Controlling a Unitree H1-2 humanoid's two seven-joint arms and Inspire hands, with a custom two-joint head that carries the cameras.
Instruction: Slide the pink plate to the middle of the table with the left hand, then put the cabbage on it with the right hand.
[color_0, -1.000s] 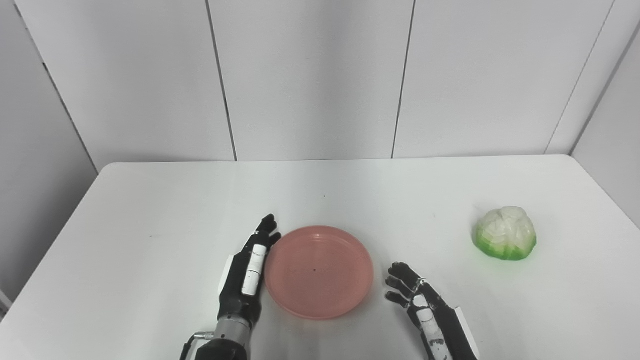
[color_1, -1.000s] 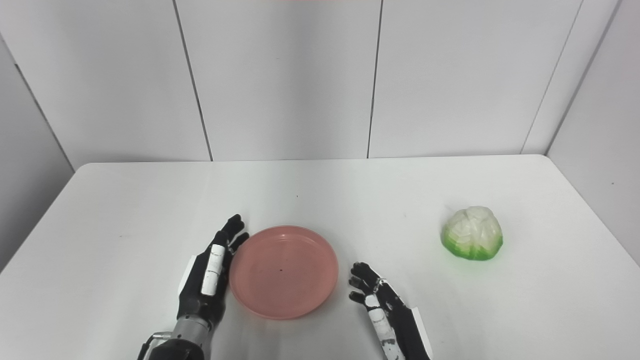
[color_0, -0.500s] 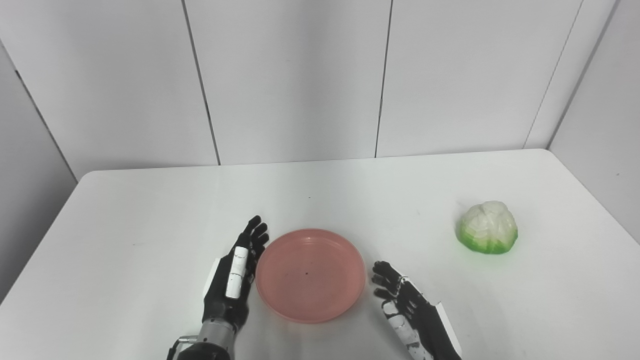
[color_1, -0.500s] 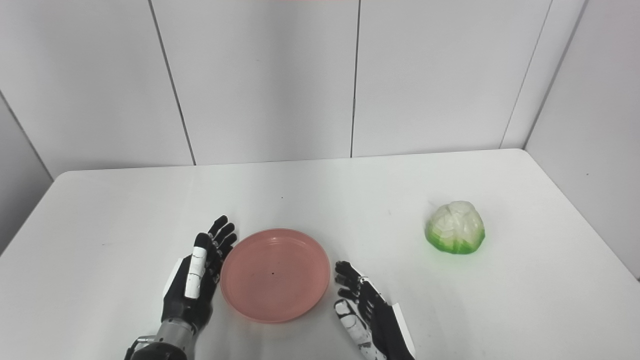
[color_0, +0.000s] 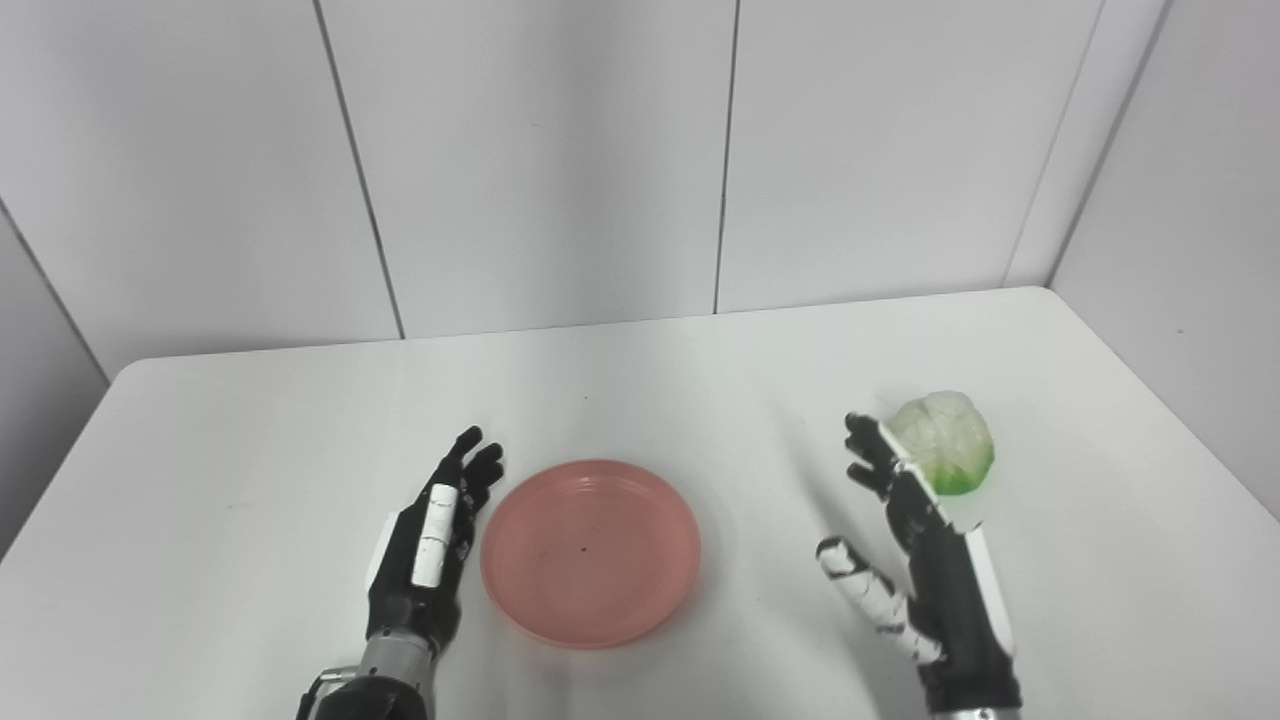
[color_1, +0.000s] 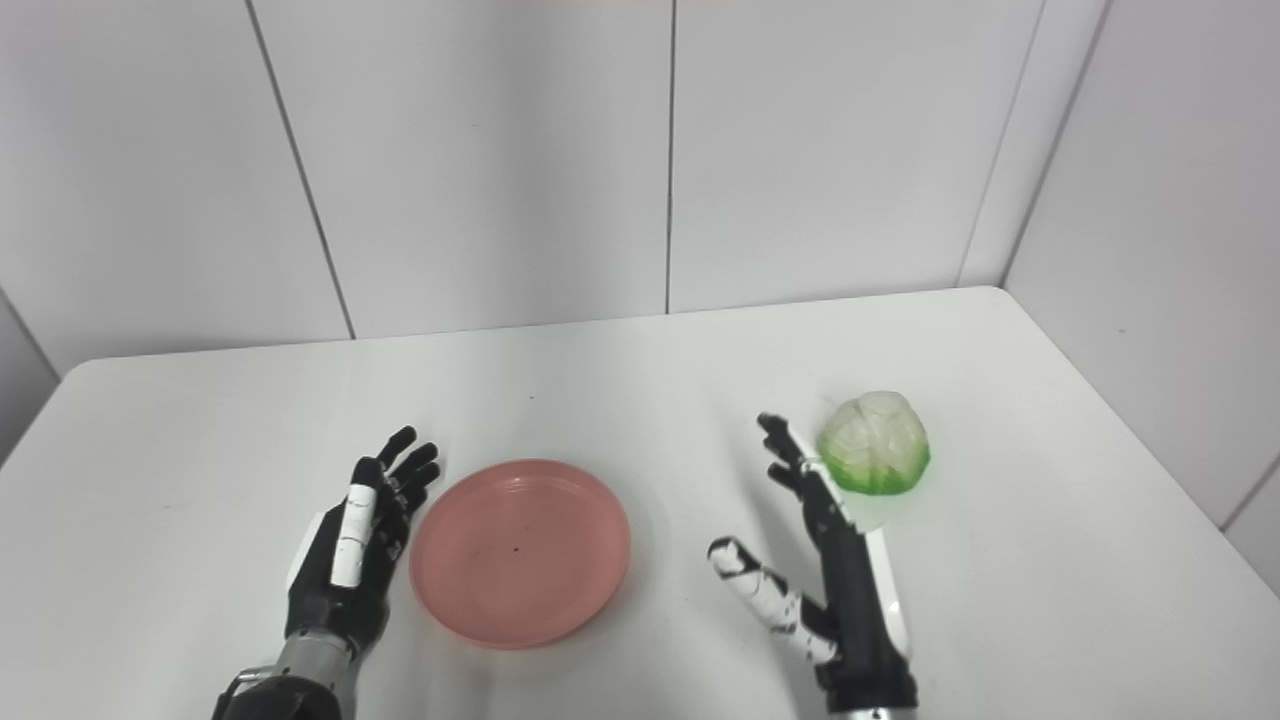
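The pink plate lies flat and empty on the white table, near the front and a little left of centre. My left hand rests open on the table just left of the plate's rim, fingers stretched forward, a small gap from the plate. The cabbage, white on top and green below, sits at the right. My right hand is raised, open, fingers pointing up and thumb spread out to the left; its fingertips stand just left of the cabbage and overlap its near edge. In the right eye view the cabbage shows beside the right hand.
The table's right edge runs to the right of the cabbage, with a grey wall beyond it. White wall panels stand behind the far edge. Bare tabletop lies between plate and cabbage.
The camera has turned to the right, shifting the whole scene left. My right hand has risen from beside the plate and moved right and forward to the cabbage. The left hand stays by the plate.
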